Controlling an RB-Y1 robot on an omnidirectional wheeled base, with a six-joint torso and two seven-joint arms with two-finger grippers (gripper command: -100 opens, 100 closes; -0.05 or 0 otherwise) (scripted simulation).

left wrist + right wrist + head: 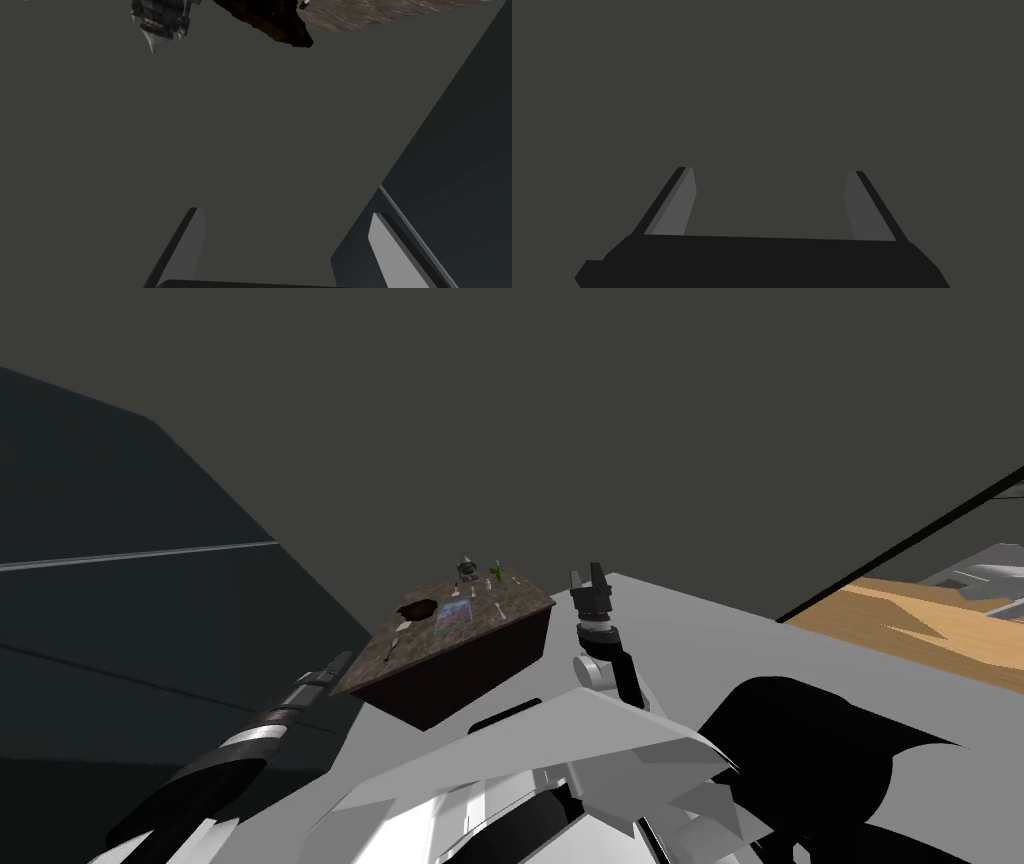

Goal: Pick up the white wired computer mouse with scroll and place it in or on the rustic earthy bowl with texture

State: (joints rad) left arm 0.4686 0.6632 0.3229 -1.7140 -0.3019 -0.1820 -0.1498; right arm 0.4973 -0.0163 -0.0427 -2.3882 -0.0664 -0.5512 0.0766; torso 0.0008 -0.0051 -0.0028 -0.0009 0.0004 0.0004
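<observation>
Head view: jagged dark bowl (417,610) on mottled table (530,600)

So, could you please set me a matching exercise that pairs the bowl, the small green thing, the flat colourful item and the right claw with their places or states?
Things:
1. bowl
2. green thing
3. colourful flat item
4. right claw

Places or states:
A. open, to the right of the table
B. at the table's far edge
C. mid-table, beside the bowl
D. by the table's left edge

Pairs: 1-D, 2-B, 3-C, 4-A.
</observation>
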